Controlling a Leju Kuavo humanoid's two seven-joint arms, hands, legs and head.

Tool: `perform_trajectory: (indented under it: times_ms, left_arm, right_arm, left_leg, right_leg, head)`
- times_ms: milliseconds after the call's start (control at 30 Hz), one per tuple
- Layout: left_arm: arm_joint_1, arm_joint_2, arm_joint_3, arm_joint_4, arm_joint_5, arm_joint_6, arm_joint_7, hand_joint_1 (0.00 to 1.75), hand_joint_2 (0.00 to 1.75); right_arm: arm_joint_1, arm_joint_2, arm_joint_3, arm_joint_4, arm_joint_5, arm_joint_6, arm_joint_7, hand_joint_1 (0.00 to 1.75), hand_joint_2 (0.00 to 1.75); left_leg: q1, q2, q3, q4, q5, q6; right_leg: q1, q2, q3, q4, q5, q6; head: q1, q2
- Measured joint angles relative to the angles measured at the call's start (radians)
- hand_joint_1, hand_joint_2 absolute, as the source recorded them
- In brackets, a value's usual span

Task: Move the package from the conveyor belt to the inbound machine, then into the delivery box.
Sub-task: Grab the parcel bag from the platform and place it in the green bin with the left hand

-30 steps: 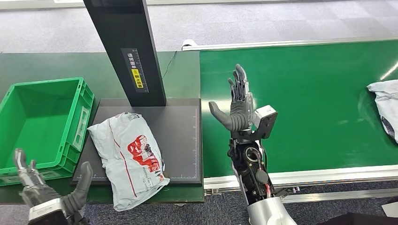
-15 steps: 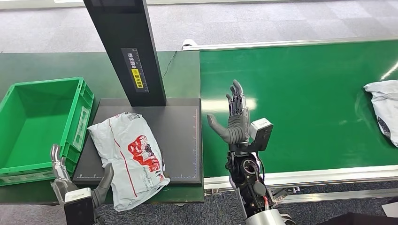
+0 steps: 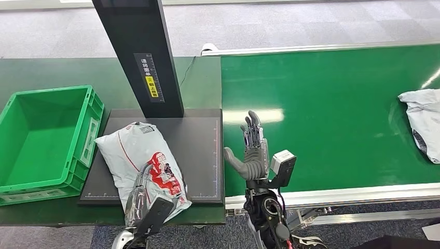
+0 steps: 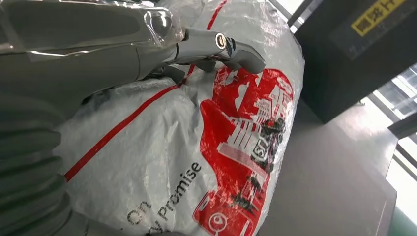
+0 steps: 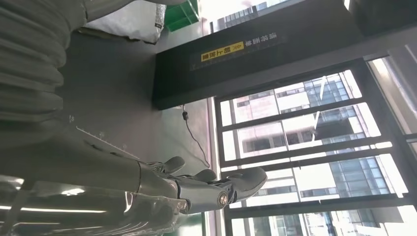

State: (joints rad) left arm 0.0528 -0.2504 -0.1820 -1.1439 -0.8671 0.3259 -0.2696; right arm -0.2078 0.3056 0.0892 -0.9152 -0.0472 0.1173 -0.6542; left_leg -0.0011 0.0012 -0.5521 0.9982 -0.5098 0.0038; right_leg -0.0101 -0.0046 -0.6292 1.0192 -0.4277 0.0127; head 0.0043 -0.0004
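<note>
The white package (image 3: 137,155) with red print lies on the black platform (image 3: 200,150) of the inbound machine, under its dark column (image 3: 140,52). My left hand (image 3: 141,199) reaches over the package's near end, fingers stretched out along its top; they are not closed round it. In the left wrist view the fingers (image 4: 231,46) hover close over the package (image 4: 221,147). My right hand (image 3: 251,150) stands upright with fingers spread and holds nothing, above the near edge of the green conveyor belt (image 3: 337,104). The green delivery box (image 3: 31,135) sits left of the platform.
A second white package (image 3: 423,122) lies at the belt's far right. The belt's metal frame (image 3: 342,196) runs along the front. The right wrist view shows the column (image 5: 236,49), its yellow label, and a corner of the package (image 5: 130,19).
My left hand has swung from the lower left, near the box, to the package's near end. My right hand has drawn back and down. The second package has drifted slightly left.
</note>
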Motion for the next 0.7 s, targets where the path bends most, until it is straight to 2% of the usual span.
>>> perform_trajectory:
  times_ms: [467,700]
  left_arm:
    - [-0.041,0.01,0.008,0.069,-0.046,-0.032,0.014,0.0,1.75]
    - [-0.079,0.013,-0.029,0.136,-0.2,-0.083,0.071,0.0,1.75]
  right_arm:
    - [0.015,0.006,-0.007,-0.012,-0.013,0.026,0.013,0.0,1.75]
    - [-0.001,0.013,-0.025,-0.001,-0.065,0.114,0.019,0.0,1.75]
  left_leg:
    - [0.0,-0.001,0.005,0.0,0.0,0.0]
    - [-0.001,-0.014,0.011,-0.001,0.001,0.001]
  right_leg:
    - [0.0,-0.001,0.006,0.0,0.0,0.0]
    - [-0.001,-0.013,0.016,-0.001,-0.004,0.001]
  head:
    - [0.0,0.0]
    - [0.0,0.0]
